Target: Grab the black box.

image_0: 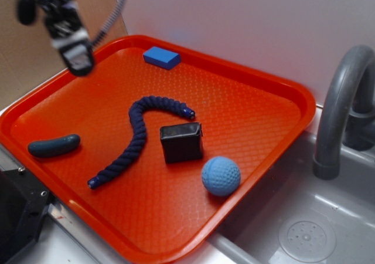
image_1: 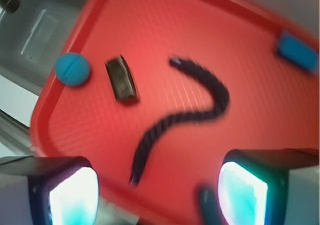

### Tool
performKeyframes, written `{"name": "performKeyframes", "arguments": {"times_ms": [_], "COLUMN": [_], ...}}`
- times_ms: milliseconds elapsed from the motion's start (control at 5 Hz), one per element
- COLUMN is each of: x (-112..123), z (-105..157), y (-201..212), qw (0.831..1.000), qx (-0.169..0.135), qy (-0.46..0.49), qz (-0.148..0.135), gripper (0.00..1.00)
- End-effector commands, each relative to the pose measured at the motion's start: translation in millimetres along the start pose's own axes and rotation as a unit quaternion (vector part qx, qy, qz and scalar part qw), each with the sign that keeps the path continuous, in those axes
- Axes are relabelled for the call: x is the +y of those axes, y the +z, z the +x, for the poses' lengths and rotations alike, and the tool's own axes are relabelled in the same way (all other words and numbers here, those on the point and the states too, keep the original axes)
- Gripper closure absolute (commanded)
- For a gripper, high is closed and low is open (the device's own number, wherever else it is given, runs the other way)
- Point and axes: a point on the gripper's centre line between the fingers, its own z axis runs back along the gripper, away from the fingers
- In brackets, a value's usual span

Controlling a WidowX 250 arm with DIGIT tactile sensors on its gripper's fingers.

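The black box (image_0: 181, 142) lies near the middle of the red tray (image_0: 263, 108), just left of the blue ball (image_0: 221, 175). In the wrist view the box (image_1: 121, 78) sits far ahead, next to the ball (image_1: 72, 69). My gripper (image_0: 77, 57) hangs high above the tray's far left corner, well away from the box. In the wrist view my gripper (image_1: 157, 192) is open, its jaws wide apart with nothing between them but the tray (image_1: 100, 135) below.
A dark blue rope (image_0: 139, 136) curls left of the box. A dark sausage-shaped piece (image_0: 54, 146) lies at the tray's left edge, a bright-blue block (image_0: 162, 57) at its back. A grey sink (image_0: 304, 234) and faucet (image_0: 340, 105) stand to the right.
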Motion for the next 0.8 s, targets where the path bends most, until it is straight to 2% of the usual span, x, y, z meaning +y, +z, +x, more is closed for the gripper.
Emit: {"name": "performKeyframes", "arguments": {"times_ms": [0, 200, 400, 600], "x": [-14, -28, -46, -62], "z": [35, 42, 49, 56], "y": [-58, -84, -90, -94], "qw": [0.99, 0.991, 0.995, 0.995], "qx": [-0.021, -0.012, -0.012, -0.002], "qy": [-0.138, -0.126, -0.088, -0.1], "qz": [0.001, -0.032, -0.048, -0.019], "gripper": [0.0, 0.0, 0.0, 0.0]}}
